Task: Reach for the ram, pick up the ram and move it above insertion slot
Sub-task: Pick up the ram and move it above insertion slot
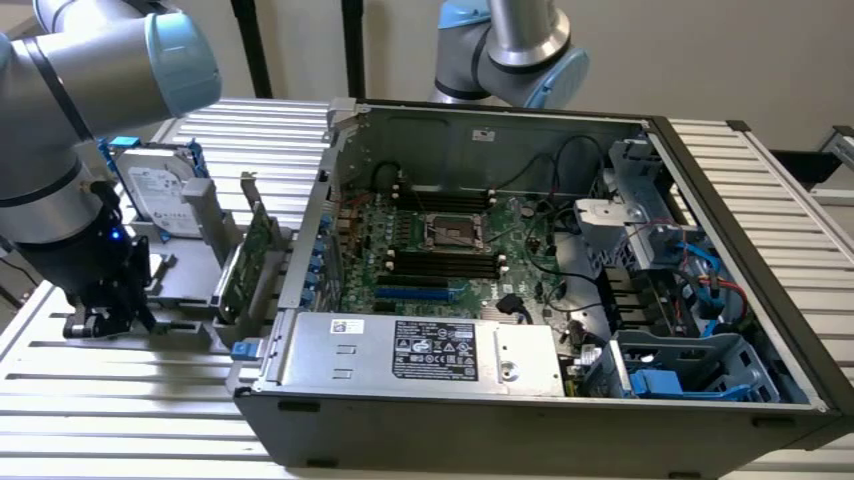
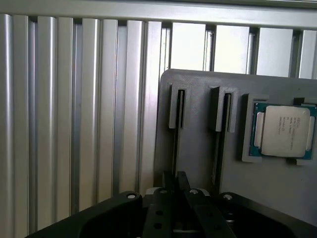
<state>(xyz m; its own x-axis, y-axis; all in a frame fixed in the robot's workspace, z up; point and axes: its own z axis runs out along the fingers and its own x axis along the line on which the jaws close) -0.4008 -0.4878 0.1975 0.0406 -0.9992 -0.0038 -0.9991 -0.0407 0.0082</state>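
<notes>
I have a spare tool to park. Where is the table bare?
Bare ribbed table lies in front of the gray holder, at the exterior view's lower left, and beyond the computer case on that view's right. It is crowded between gripper and case: hard drive and green card stand there.

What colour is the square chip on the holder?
The chip is silver with a green edge; clearest in the wrist view.

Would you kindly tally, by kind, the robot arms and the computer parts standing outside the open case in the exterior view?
Robot arms: 2
Hard drive: 1
Expansion card: 1
Total: 4
</notes>
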